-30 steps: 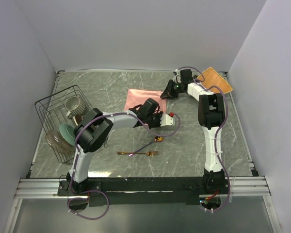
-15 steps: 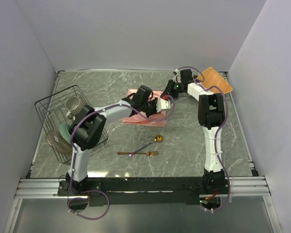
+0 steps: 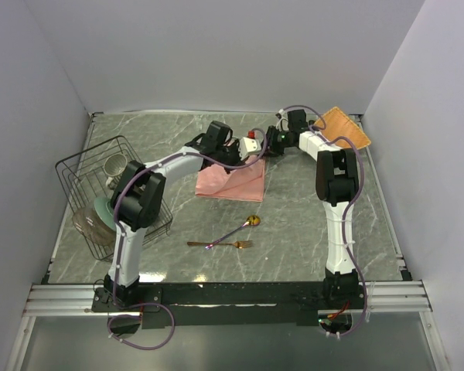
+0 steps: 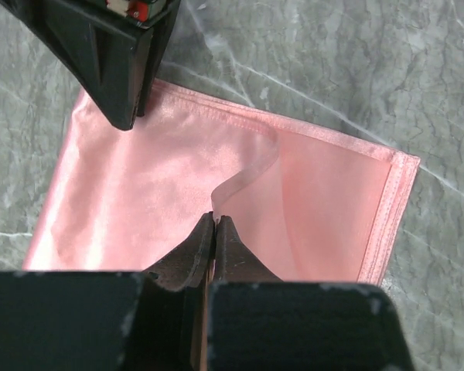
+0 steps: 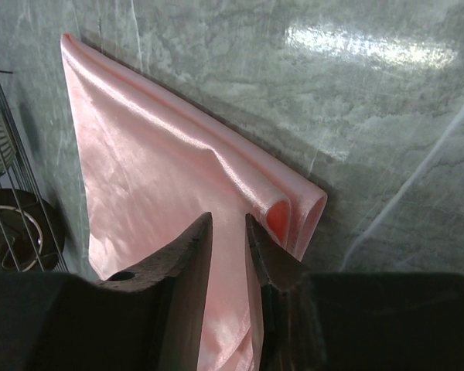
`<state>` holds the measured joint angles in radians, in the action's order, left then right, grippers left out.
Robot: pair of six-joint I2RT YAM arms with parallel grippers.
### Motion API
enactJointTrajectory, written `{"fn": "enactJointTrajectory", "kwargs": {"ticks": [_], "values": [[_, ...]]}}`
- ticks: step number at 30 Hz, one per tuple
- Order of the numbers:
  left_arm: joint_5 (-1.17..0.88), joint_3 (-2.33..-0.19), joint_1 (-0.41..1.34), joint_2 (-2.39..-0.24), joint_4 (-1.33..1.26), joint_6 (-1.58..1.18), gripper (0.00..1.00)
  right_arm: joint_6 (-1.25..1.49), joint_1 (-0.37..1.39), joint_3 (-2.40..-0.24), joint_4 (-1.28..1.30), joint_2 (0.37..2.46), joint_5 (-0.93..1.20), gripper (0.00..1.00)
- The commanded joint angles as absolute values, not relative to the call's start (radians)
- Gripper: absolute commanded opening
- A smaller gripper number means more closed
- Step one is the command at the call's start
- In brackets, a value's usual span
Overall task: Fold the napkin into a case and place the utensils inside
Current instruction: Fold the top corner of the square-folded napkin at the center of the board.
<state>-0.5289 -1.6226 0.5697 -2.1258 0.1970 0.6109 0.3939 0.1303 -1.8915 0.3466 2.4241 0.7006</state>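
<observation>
The salmon-pink napkin (image 3: 232,179) lies doubled over at the table's middle back, its layers curling open at one corner (image 5: 294,205). My left gripper (image 3: 252,146) is above the napkin's middle, shut on a thin lifted layer of the cloth (image 4: 214,219). My right gripper (image 3: 269,144) is close beside it, its jaws a little apart over the folded corner (image 5: 229,224), with cloth showing in the gap. The right gripper's dark fingers (image 4: 124,69) show at the upper left of the left wrist view. The gold spoon (image 3: 243,226) and gold fork (image 3: 220,244) lie on the table nearer the arms.
A black wire rack (image 3: 100,197) with a mug and plates stands at the left. An orange-tan woven mat (image 3: 342,127) lies in the back right corner. Grey marble table (image 3: 309,224) surrounds the napkin.
My left gripper has pinched tight and carried the napkin's near edge up and back over the napkin's middle, folding the cloth over. The right jaws have parted slightly.
</observation>
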Motion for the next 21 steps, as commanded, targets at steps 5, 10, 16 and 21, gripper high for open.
{"fn": "enactJointTrajectory", "kwargs": {"ticks": [5,10,16,21], "values": [[-0.463,-1.735,0.500,-2.192,0.137,0.534,0.01,0.390,0.115,-1.936,0.324,2.339,0.741,0.34],[-0.379,-1.828,0.466,-2.279,0.172,0.511,0.01,0.407,0.110,-1.944,0.299,2.318,0.759,0.37],[-0.316,-1.807,0.431,-2.293,0.118,0.476,0.01,0.442,0.110,-1.887,0.232,2.276,0.788,0.42],[-0.224,-1.793,0.417,-2.301,0.049,0.468,0.01,0.479,0.110,-1.878,0.196,2.272,0.805,0.43]]}}
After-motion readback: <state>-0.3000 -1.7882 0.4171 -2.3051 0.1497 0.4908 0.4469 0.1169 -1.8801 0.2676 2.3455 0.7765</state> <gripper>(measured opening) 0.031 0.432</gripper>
